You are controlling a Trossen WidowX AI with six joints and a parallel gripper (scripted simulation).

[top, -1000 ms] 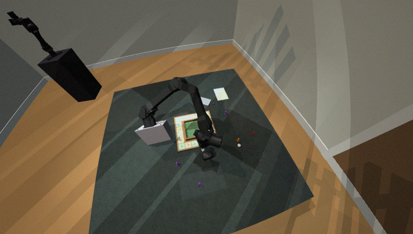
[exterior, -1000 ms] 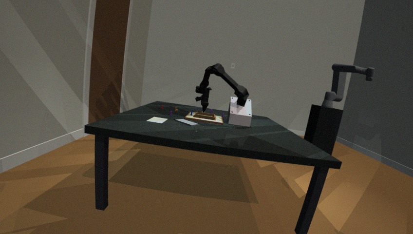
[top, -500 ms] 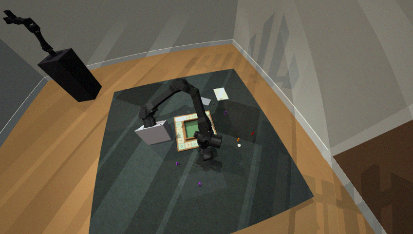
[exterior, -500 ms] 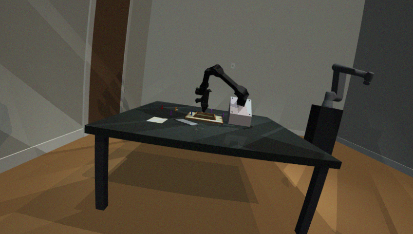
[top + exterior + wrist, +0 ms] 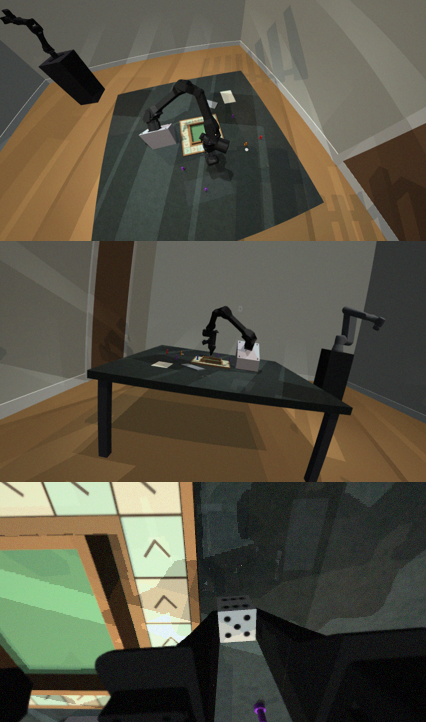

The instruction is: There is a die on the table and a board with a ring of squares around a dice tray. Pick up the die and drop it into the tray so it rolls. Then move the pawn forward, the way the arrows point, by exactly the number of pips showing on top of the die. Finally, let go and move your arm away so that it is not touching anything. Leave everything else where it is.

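My gripper (image 5: 211, 354) (image 5: 234, 614) is shut on the white die, beside the outer edge of the board. The die (image 5: 237, 625) shows five pips on the face towards the wrist camera and six on a darker side face; whether it touches the table is unclear. The board (image 5: 181, 137) (image 5: 159, 549) has pale squares with arrows around the green dice tray (image 5: 196, 134) (image 5: 47, 617), which looks empty where it shows. A blue pawn (image 5: 197, 358) stands on the board in the exterior view; the arm hides it in the top view.
Purple pawns (image 5: 183, 168) (image 5: 206, 189) (image 5: 232, 116) stand around the board. An orange pawn (image 5: 245, 143) (image 5: 181, 353), a white disc (image 5: 246, 149) and a red pawn (image 5: 260, 137) (image 5: 167, 351) are farther off. A cream card (image 5: 227, 97) (image 5: 162, 364) and a grey plate (image 5: 213, 104) (image 5: 194, 367) lie beyond the board.
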